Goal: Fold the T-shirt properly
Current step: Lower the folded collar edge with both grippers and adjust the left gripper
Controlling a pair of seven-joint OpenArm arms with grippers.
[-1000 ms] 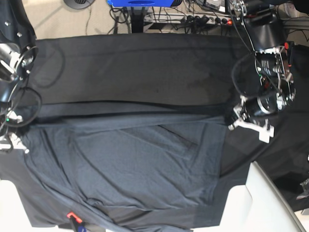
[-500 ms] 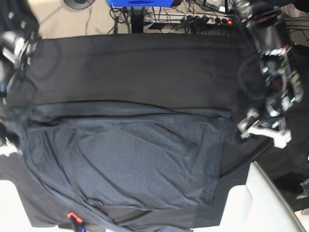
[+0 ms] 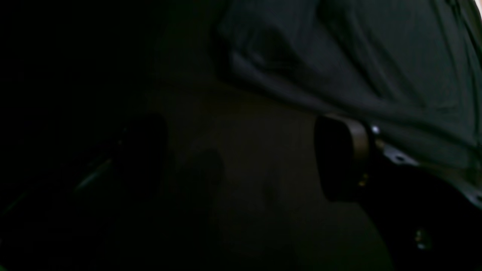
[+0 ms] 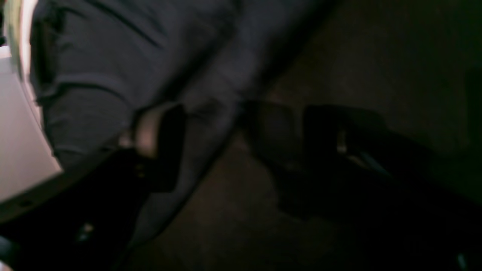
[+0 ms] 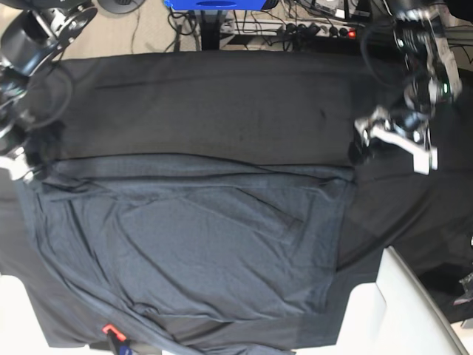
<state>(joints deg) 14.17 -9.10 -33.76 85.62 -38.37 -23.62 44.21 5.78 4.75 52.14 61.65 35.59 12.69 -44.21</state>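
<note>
T-shirt point(image 5: 199, 251): spread flat on the black-draped worktop point(image 5: 222, 103), over its near half, upper edge folded into a straight band.
Left pincer point(image 5: 392, 140): jaws spread, empty, just off the T-shirt's upper corner at the base view's right.
Right pincer point(image 4: 241, 143): jaws spread, holding nothing, beside the T-shirt's opposite upper corner.

Base camera looks straight down over the T-shirt point(image 5: 192, 251); both wrist cameras sit low and close, sharing its edge.
</note>
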